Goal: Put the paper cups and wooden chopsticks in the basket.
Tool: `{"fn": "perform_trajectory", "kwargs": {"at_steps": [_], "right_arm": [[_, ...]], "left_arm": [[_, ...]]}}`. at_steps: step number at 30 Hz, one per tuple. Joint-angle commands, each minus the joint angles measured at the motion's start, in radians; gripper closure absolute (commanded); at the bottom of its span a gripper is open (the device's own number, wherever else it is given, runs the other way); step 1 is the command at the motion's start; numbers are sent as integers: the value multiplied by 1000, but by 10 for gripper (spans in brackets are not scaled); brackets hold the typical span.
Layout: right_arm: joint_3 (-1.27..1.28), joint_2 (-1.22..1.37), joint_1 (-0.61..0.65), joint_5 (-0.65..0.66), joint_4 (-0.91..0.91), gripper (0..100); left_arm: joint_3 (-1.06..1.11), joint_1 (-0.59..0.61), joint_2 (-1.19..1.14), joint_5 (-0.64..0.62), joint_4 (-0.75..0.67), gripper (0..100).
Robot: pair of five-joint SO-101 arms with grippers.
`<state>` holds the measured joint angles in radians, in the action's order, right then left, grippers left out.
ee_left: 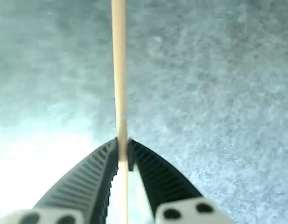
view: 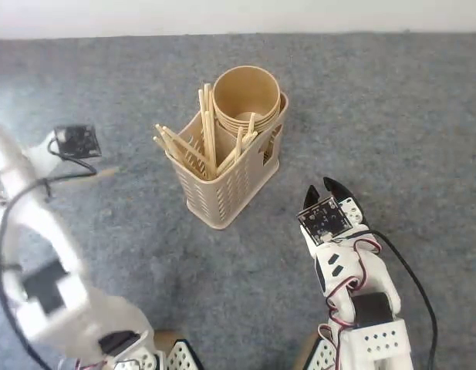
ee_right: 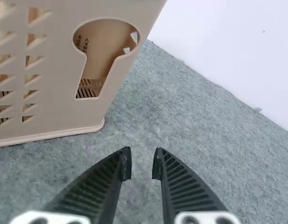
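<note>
Meanwhile, my left gripper (ee_left: 122, 144) is clamped tight on one wooden chopstick (ee_left: 118, 70), its length running straight out ahead of the jaws, with the basket (view: 222, 193) of paper cups (view: 245, 92) and other chopsticks (view: 209, 131) well off to that hand's side, nearer the empty, slightly parted right gripper (ee_right: 139, 165).

white arms (view: 380, 281), black ribbed grippers (ee_left: 122, 154) (ee_right: 140, 163)
</note>
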<state>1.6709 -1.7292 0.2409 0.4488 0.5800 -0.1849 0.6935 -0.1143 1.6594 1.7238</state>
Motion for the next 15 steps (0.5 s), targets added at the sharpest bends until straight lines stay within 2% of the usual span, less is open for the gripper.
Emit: {"fn": "perform_trajectory", "kwargs": {"at_steps": [1, 4, 6, 12, 15], "right_arm": [[17, -1, 7, 12, 2, 912], [17, -1, 7, 12, 4, 912], [17, -1, 7, 12, 7, 912], [17, -1, 7, 12, 7, 912], [17, -1, 8, 12, 7, 912]], "left_arm": [[24, -117, 350, -127, 21, 988], [94, -221, 491, -252, -35, 988], [127, -282, 568, -390, -129, 988], [139, -385, 770, -956, -460, 988], [139, -391, 844, -1318, -611, 988]]}}
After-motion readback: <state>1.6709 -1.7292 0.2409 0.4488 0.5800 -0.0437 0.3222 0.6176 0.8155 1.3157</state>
